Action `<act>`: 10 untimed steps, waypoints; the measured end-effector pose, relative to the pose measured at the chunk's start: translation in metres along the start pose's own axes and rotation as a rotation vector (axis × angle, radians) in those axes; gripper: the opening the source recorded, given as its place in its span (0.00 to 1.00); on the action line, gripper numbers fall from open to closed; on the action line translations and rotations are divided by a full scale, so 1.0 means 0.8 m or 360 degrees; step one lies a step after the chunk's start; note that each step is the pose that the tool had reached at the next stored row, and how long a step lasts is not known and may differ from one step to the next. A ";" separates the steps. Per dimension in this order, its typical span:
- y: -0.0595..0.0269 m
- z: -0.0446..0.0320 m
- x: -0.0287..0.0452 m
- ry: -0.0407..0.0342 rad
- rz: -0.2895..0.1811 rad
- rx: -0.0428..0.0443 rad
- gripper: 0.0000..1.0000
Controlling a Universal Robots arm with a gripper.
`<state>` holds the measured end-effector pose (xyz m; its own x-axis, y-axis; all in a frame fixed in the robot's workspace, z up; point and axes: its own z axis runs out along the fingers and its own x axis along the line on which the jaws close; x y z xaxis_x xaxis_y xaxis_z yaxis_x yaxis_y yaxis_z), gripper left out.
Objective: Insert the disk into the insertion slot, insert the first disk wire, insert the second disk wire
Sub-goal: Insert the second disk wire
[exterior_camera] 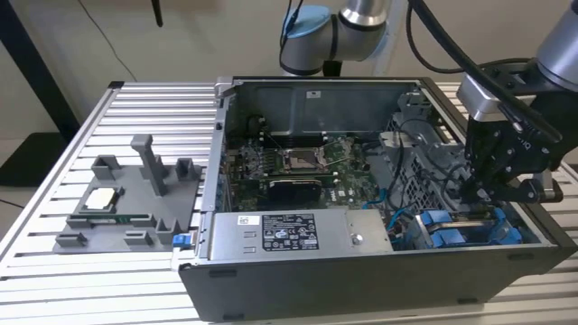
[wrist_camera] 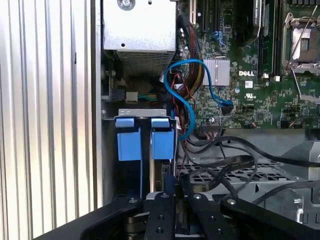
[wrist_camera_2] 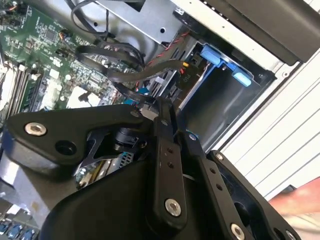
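My gripper (exterior_camera: pixel 476 196) reaches down into the open computer case at the exterior view's right, just above the insertion slot (exterior_camera: pixel 470 233). The slot is a grey bay (wrist_camera_2: pixel 227 107) with blue plastic tabs (wrist_camera: pixel 129 140). The disk (wrist_camera: pixel 162 172) stands edge-on inside it under one blue tab (wrist_camera: pixel 162 142), its dark end (wrist_camera_2: pixel 184 75) facing my fingers. In both wrist views the gripper (wrist_camera_2: pixel 162 107) (wrist_camera: pixel 172 182) has its fingers drawn together on the end of a black flat disk wire (wrist_camera_2: pixel 125 80), right beside the disk's end.
A silver power-supply box (exterior_camera: pixel 289 233) lies along the case front. The motherboard (exterior_camera: pixel 298 162) covers the case floor. A blue cable (wrist_camera: pixel 185 95) loops near the bay, and a perforated cage (wrist_camera: pixel 250 172) sits beside it. A grey fixture (exterior_camera: pixel 126 203) stands on the slatted table (exterior_camera: pixel 145 101).
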<state>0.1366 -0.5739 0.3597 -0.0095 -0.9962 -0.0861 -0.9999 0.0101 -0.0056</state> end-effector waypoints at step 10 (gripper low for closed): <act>0.003 0.0133 0.0019 0.0003 -0.0005 0.0076 0.16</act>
<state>0.1341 -0.5745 0.3489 -0.0061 -0.9964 -0.0842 -0.9985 0.0106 -0.0532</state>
